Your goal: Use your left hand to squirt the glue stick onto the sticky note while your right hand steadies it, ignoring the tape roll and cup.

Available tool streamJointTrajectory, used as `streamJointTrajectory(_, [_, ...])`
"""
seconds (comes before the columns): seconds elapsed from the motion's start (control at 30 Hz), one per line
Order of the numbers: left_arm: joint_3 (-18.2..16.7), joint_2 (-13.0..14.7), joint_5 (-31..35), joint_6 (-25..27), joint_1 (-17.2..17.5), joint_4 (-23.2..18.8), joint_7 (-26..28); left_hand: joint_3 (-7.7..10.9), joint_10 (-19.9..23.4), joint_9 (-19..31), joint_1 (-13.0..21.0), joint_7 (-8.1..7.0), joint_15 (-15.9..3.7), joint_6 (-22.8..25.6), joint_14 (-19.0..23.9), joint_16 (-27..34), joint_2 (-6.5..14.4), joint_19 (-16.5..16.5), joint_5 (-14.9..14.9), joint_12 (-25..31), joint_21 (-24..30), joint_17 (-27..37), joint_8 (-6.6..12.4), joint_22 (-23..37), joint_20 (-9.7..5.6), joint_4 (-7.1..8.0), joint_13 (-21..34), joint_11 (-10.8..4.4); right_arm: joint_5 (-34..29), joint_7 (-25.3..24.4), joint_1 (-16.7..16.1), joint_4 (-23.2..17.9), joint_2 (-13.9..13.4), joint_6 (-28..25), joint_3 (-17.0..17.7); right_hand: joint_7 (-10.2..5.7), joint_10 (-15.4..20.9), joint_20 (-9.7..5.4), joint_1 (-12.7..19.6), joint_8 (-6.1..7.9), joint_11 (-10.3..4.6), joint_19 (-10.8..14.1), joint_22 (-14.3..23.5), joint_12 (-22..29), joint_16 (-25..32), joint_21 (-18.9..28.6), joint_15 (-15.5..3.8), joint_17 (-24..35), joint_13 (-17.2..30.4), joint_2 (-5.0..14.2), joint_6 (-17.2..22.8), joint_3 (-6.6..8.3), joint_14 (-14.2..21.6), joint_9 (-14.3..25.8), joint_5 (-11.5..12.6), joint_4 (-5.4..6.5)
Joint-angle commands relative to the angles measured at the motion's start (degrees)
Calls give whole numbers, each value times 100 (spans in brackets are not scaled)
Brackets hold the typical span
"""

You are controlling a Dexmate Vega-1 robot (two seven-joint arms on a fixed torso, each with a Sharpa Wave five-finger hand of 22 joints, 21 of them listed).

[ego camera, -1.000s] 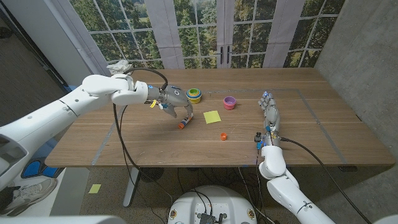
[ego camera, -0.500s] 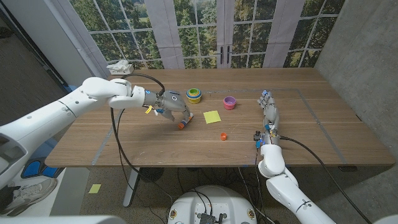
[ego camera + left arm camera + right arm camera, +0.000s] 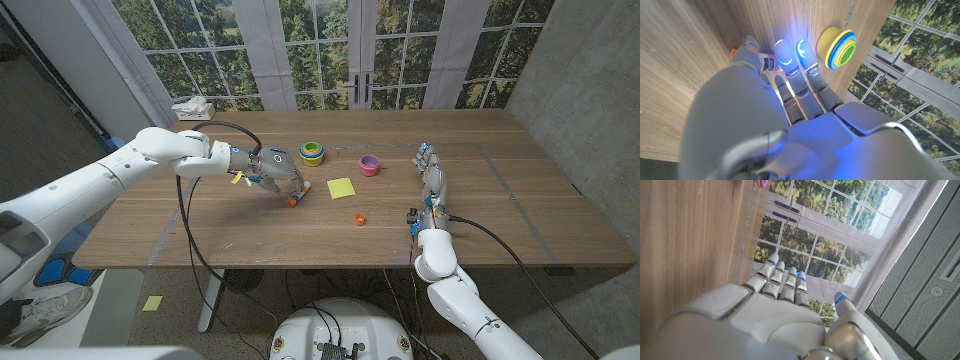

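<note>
A stack of nested coloured cups (image 3: 312,152) stands at the far side of the wooden table (image 3: 500,200), just beyond the robot's left hand (image 3: 280,170), and a pink tape roll (image 3: 370,165) sits to the right of it. The yellow sticky note (image 3: 341,187) lies between them, a little nearer, with nothing on it. An orange cap (image 3: 359,219) lies nearer still, apart from the note.

The left hand is over the glue stick (image 3: 295,196), its fingers curled above the white tube with the orange end, which lies on the table just left of the note, short of its edge. In the left wrist view the tube (image 3: 765,61) shows among the fingers (image 3: 785,55), and the cups (image 3: 839,47) stand just past the fingertips.

The right hand (image 3: 432,180) stands well to the right of the note, fingers straight and together, holding nothing. The right wrist view shows that hand (image 3: 785,295) with its fingers extended beside bare wood and a sliver of the pink roll (image 3: 761,183). Nothing lies between the right hand and the note, though the roll stands just off that line on its far side.

Compared with 1 second earlier, the left forearm has dropped lower and swung slightly toward the table, while the glue stick's tip has stayed at nearly the same spot. The right hand, note, cap, roll and cups have not shifted.
</note>
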Motion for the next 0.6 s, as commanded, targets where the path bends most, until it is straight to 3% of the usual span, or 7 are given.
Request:
streamJointTrajectory(0.03, [336,-235,1,-156,-312,687,542,-31,53,8,6,-1,-109,29,0,-22,42,-38,-14,-22,-4,0,-16,-8,-789,-15,13,-17,-100,-63,102,-48,-34,-189,-47,49,56,-102,0,-4,21,43,7,34,26,-19,15,-5,25,-47,30,-10,70,12,-10,-33])
streamJointTrajectory(0.43, [715,-475,-70,-377,-649,1294,931,-22,53,18,-13,-3,-110,13,2,-34,122,-33,-35,-30,-7,16,-26,-69,-788,4,11,-17,-136,-138,204,-73,-43,-359,-97,62,91,-101,3,-4,29,60,7,38,31,-54,26,-9,26,-52,36,-23,105,12,-12,-64])
streamJointTrajectory(0.6, [817,-513,-200,-393,-724,1311,604,-6,39,16,-23,-3,-109,-8,6,-31,174,-39,-41,-36,-30,35,-36,-93,-782,16,10,-17,-183,-169,223,-47,-63,-346,-111,77,98,-103,0,-1,37,64,7,38,32,-66,27,-10,26,-52,46,-29,114,12,-13,-71])
